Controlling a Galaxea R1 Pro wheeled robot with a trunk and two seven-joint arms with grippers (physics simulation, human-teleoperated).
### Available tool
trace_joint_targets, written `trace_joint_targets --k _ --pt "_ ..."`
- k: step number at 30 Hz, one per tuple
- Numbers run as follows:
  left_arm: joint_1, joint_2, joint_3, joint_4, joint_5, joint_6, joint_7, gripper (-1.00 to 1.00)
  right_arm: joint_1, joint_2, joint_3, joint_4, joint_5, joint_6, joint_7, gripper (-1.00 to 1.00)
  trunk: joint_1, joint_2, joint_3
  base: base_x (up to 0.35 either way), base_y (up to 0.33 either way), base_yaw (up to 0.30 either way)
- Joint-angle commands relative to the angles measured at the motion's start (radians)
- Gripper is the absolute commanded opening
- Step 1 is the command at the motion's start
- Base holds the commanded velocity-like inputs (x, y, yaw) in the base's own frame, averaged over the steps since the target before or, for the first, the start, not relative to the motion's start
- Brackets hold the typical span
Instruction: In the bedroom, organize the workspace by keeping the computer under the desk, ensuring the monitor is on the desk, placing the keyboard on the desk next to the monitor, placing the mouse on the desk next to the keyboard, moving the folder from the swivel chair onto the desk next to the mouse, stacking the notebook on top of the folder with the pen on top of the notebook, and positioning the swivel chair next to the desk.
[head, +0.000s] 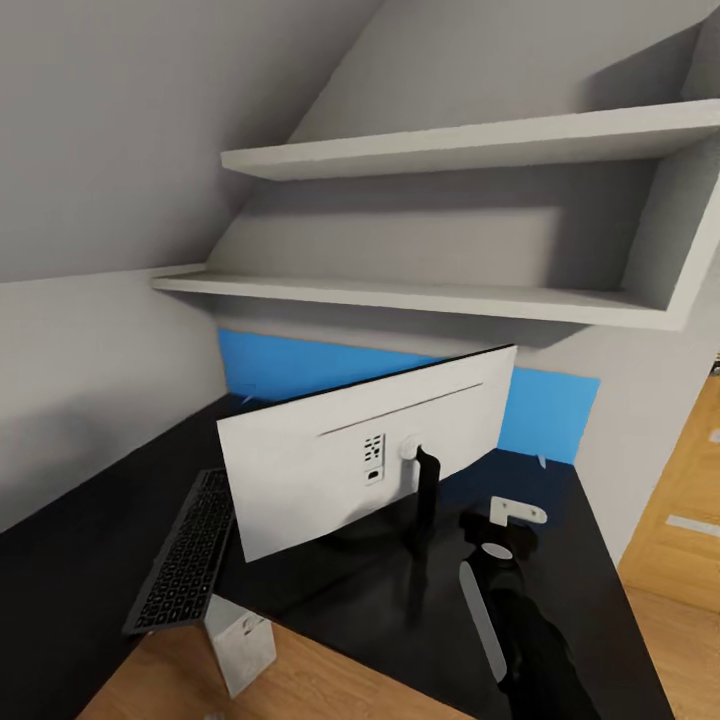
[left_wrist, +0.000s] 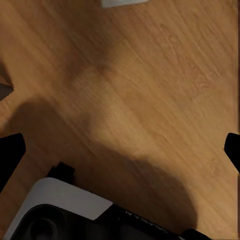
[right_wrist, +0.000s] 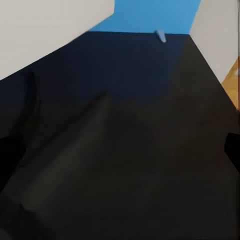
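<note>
monitor on the bench, back toward us

the monitor (head: 330, 460) stands on the black bench (head: 80, 540), the keyboard (head: 185, 555) just beside it at the bench edge. we judge turning the screen comes next; our right gripper (head: 500, 535) hovers near the stand, spread or not we cannot tell.

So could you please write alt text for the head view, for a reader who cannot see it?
A wide monitor stands on the black desk with its white back to the camera, a keyboard to its left. The computer stands on the wood floor below, and white shelves hang above.
</note>
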Motion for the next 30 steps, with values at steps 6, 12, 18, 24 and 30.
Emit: trace_joint_targets --k 6,12,18,24,30 --pt "0.000 -0.001 -0.003 -0.002 0.013 0.005 0.009 1.00 0.000 -0.001 0.002 -0.012 -0.005 0.006 -0.006 1.00 0.000 -0.001 -0.001 0.021 0.027 -0.075" --pt "0.001 -0.010 -0.001 -0.002 0.013 0.007 0.009 1.00 0.002 -0.002 0.002 -0.022 -0.005 0.006 -0.006 1.00 0.012 -0.022 -0.011 0.003 0.004 -0.010" --pt "0.002 -0.007 0.003 -0.003 0.015 0.004 0.009 1.00 0.004 -0.003 0.002 -0.035 -0.006 0.007 -0.002 1.00 0.035 -0.064 -0.030 0.001 0.001 -0.002" --pt "0.014 0.005 0.016 -0.004 0.048 0.001 0.008 1.00 0.047 -0.010 0.006 -0.103 -0.010 0.008 0.016 1.00 0.058 -0.106 -0.048 0.000 0.000 0.000" --pt "0.023 0.018 0.062 -0.004 0.117 0.001 0.004 1.00 0.076 -0.013 0.041 -0.147 -0.010 0.040 0.078 1.00 0.081 -0.148 -0.067 0.000 0.000 0.000"
